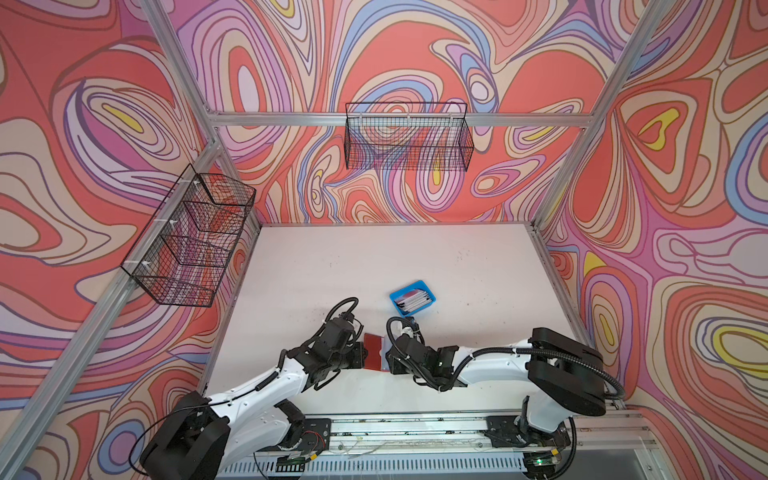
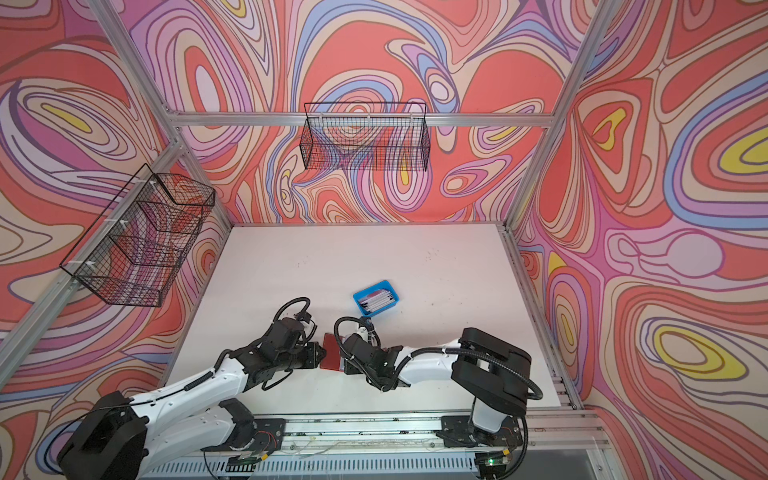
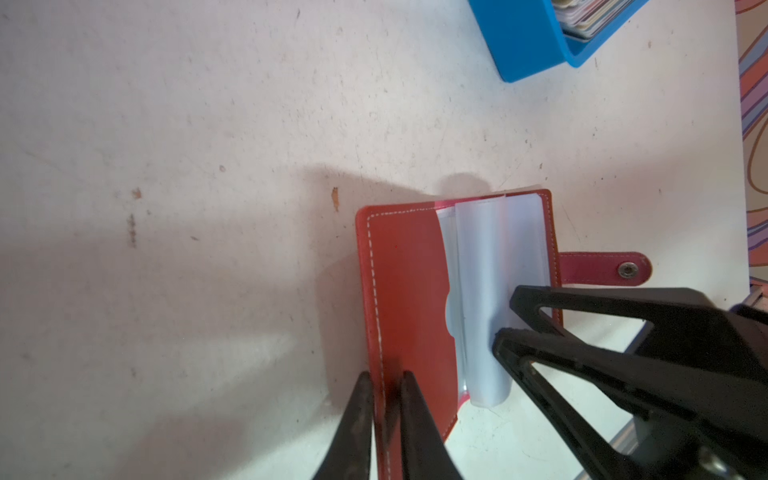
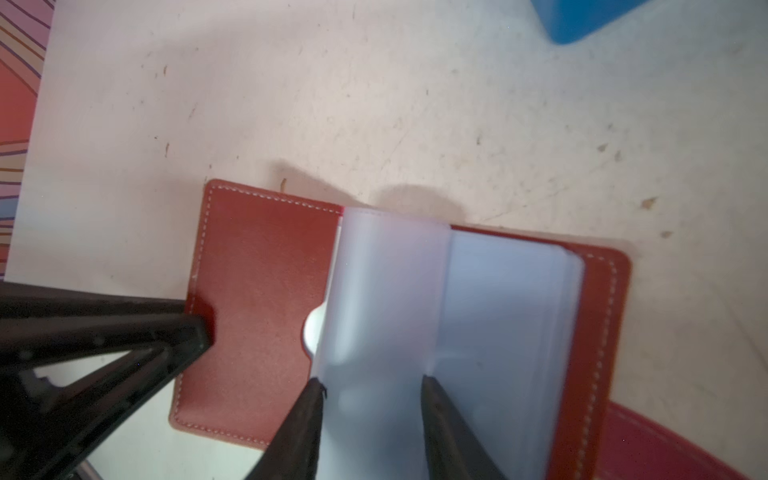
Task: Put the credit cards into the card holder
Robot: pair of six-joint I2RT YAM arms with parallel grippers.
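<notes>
A small red leather-like booklet card holder (image 1: 374, 351) is laid open on the white bench (image 1: 374, 257), in its front half, between the two arms. The cover on the left arm's side is pinched at its outer edge by the left fingers (image 3: 411, 403), which are pressed together on the stitched red border. The clear plastic sleeves (image 4: 498, 299) are fanned up from the spine. One leaf is bowed between the right fingers (image 4: 438, 415), which are held spread apart (whether that leaf is truly gripped cannot be told). The snap-button tab strap (image 3: 602, 269) is laid flat on the bench, reaching out from the other cover. The credit cards (image 1: 413, 300) are stacked in a small blue plastic tray (image 3: 528, 45), which is set on the bench just beyond the card holder and clear of it.
</notes>
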